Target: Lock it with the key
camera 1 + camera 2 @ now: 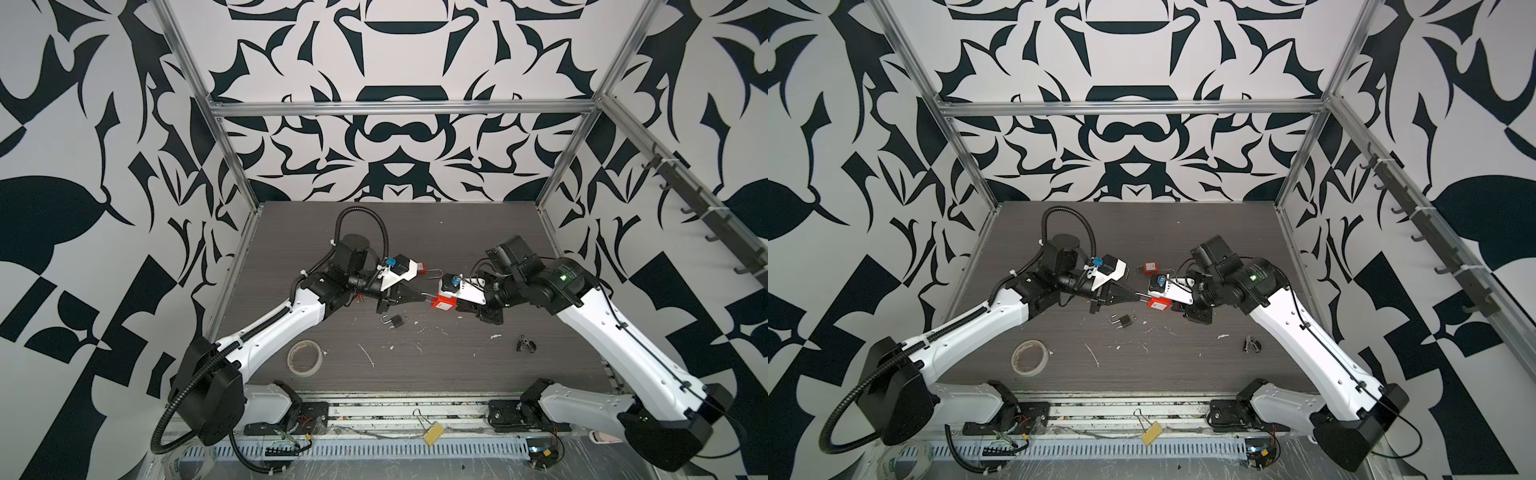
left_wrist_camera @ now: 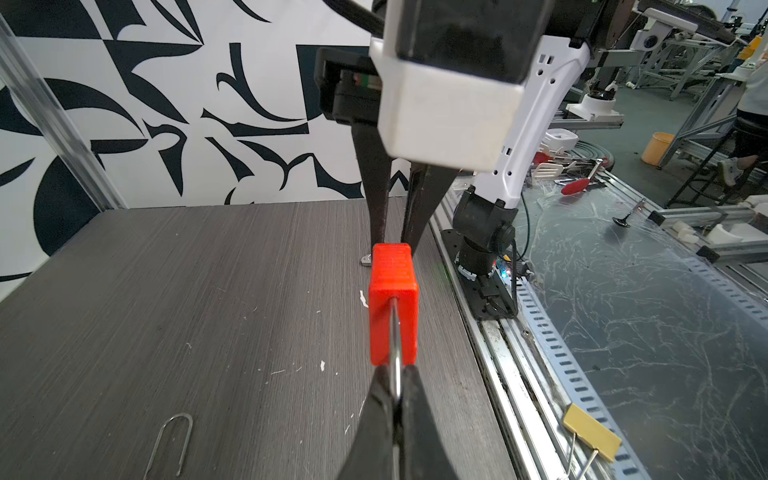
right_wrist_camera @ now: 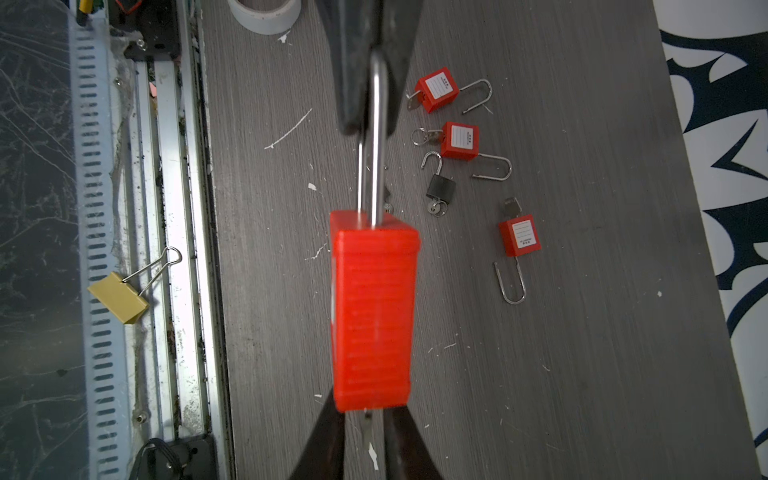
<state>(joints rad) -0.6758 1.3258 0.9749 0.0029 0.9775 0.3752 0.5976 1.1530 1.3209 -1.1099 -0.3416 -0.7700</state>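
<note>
A red padlock (image 1: 444, 304) (image 1: 1158, 303) hangs above the table's middle between both arms. My left gripper (image 2: 397, 386) (image 1: 426, 296) is shut on its steel shackle (image 3: 378, 137). From the other side, my right gripper (image 3: 365, 415) (image 2: 397, 243) reaches the body's (image 3: 374, 311) far end. There a thin key (image 3: 366, 424) sticks out of the lock, seen edge-on. The right fingers (image 3: 332, 432) stand either side of the key, with a narrow gap showing on both sides. The key's head does not show clearly.
Three more red padlocks (image 3: 436, 89) (image 3: 459, 141) (image 3: 519, 235) and a small black padlock (image 3: 440, 189) (image 1: 397, 321) lie on the table under the arms. A tape roll (image 1: 304, 357) sits front left. A small black part (image 1: 525, 343) lies front right. A yellow binder clip (image 1: 432, 432) rests on the front rail.
</note>
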